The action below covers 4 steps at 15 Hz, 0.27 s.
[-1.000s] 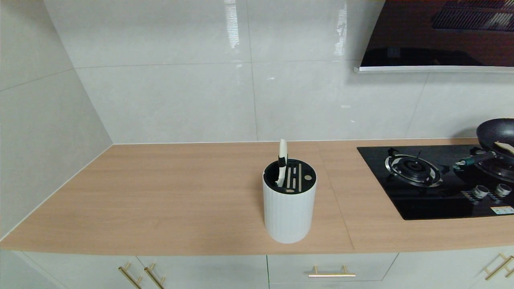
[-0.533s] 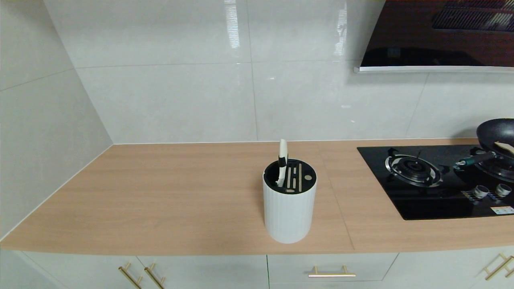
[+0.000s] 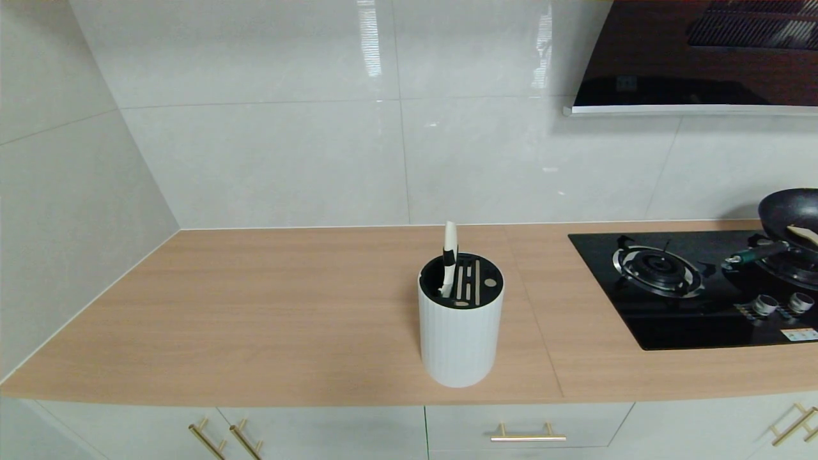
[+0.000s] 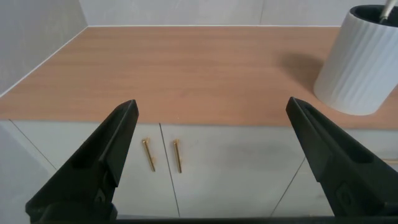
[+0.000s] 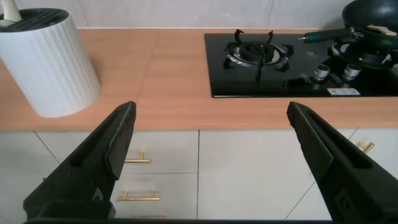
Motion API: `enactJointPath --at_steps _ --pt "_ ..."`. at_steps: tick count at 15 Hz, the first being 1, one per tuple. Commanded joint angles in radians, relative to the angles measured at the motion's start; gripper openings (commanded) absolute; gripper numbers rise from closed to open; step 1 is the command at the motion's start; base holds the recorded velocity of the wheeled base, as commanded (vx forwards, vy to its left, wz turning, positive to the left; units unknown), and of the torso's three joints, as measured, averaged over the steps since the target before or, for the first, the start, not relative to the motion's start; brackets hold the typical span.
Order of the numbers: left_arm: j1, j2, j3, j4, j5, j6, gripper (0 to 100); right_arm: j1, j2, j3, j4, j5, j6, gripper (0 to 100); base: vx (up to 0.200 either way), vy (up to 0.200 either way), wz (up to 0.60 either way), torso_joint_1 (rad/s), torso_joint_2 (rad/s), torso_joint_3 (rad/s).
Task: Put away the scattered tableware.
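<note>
Left gripper [image 4: 211, 109] and right gripper [image 5: 211, 111], fingers [image 4: 99, 162] wide apart and empty, hang short of the white holder [image 3: 461, 332] between them, one utensil [image 3: 449, 255] upright inside.

A white ribbed holder [image 3: 459, 342] stands on the wooden worktop [image 3: 255, 306], just toward 5 o'clock of the picture's middle. A white-handled utensil [image 3: 450, 252] with a black band stands in its black slotted top, on the 9 o'clock side, leaning slightly. At 3 o'clock lies a black gas hob [image 3: 677, 319], with a dark pan [image 3: 789, 211] on its far burner. A range hood [image 3: 703, 57] hangs at 2 o'clock.
</note>
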Motion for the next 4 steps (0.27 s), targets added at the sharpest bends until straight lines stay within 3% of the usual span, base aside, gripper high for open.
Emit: enactJointPath --at_steps 1,4 --pt "0.000 0.002 0.000 0.000 0.001 0.000 100 0.001 0.002 0.001 0.005 0.001 0.001 100 0.000 0.000 0.00 0.000 0.00 0.000" --pt "0.000 0.002 0.000 0.000 0.001 0.000 100 -0.001 0.002 0.000 0.005 0.001 0.001 100 0.000 0.000 0.00 0.000 0.00 0.000"
